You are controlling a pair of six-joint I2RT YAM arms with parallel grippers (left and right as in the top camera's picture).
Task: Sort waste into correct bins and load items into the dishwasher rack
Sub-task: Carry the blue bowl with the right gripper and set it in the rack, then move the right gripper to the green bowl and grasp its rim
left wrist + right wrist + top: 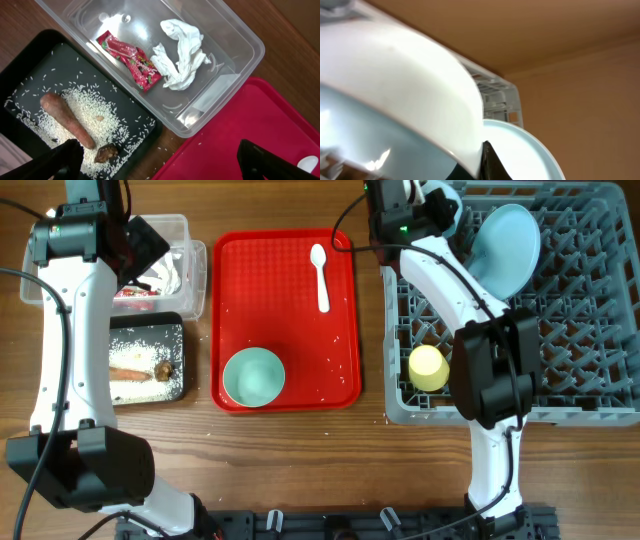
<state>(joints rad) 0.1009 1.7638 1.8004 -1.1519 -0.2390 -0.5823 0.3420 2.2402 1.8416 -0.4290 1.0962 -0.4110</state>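
Note:
My left gripper (160, 167) is open and empty, hovering over the clear tub (235, 45) and black tray (30, 65). The tub holds the red-and-white wrapper (132, 60) and the white tissue (180, 52). The black tray holds the sausage stick (65, 119), the dark lump (106, 152) and rice (100, 120). My right gripper (487, 162) is shut on a pale blue bowl (405, 85) at the rack's far left (430, 215), beside the upright plate (505, 245). The yellow cup (428, 367) lies in the grey rack (580, 340).
The red tray (285, 310) sits between the bins and the rack. It carries a second mint bowl (253, 376), the white spoon (320, 275) and scattered rice grains. A few grains lie on the wooden table near the tray's left edge.

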